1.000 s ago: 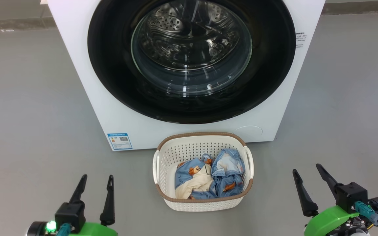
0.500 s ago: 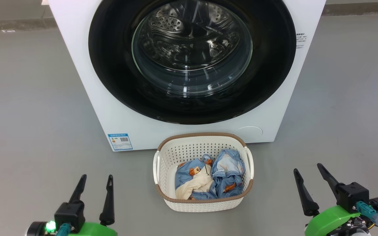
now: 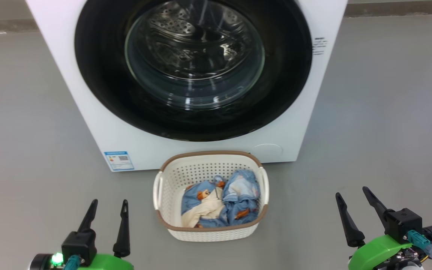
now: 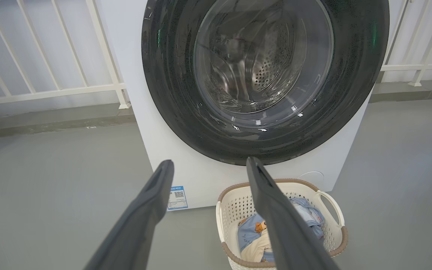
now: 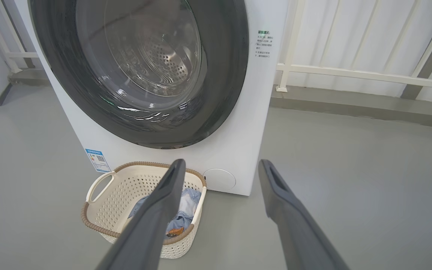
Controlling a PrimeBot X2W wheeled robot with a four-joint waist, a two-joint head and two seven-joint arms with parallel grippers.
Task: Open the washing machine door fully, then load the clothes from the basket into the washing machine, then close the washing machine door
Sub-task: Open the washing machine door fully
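Observation:
The white washing machine (image 3: 88, 105) stands ahead with its round black-rimmed door (image 3: 99, 82) shut flat against the front; the steel drum shows through the glass. On the floor in front sits the cream basket (image 3: 171, 176), holding the light-blue bear-print clothes (image 3: 219, 204). My left gripper (image 3: 109, 202) hovers open at the lower left, left of the basket. My right gripper (image 3: 351, 190) hovers open at the lower right, well right of the basket. The door (image 4: 171, 93), basket (image 4: 231, 202) and clothes (image 4: 255, 232) appear beyond the left fingers; door (image 5: 231, 75), basket (image 5: 126, 183) and clothes (image 5: 186, 210) beyond the right ones.
Grey floor (image 3: 381, 123) stretches on both sides of the machine. A white railing (image 4: 51, 88) runs behind it at the left, and another railing (image 5: 351, 73) stands behind at the right. A blue-white label (image 3: 118, 160) sits low on the machine's front.
The whole head picture has shifted left, so the camera has turned a little to the right. Both grippers stay open in the same places; machine, door and basket have not moved.

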